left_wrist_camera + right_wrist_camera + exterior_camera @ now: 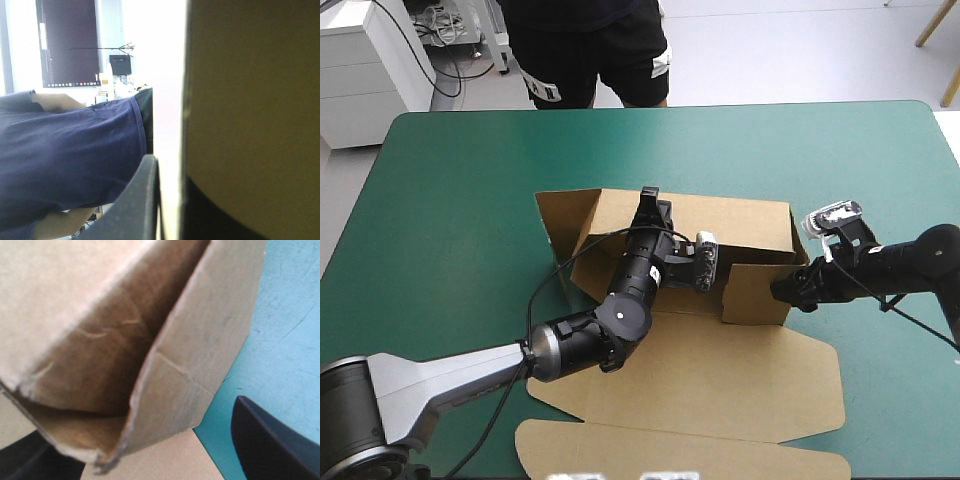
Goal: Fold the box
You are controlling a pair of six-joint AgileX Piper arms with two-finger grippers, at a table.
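The brown box (740,372) sits in the middle of the teal-green table (460,190). Its far wall (740,222) and left wall (563,225) stand up. Its lid (700,455) lies flat on the near side.

My left gripper (650,203) reaches across the box to the top edge of the far wall. The brown board is very close beside it. That hand is shut.

My right gripper (783,290) is at the right end of the box, by a short wall (755,295) that stands up there. That hand is let go. Its black fingers (270,445) stand wide apart, with the corner of the short wall between them.
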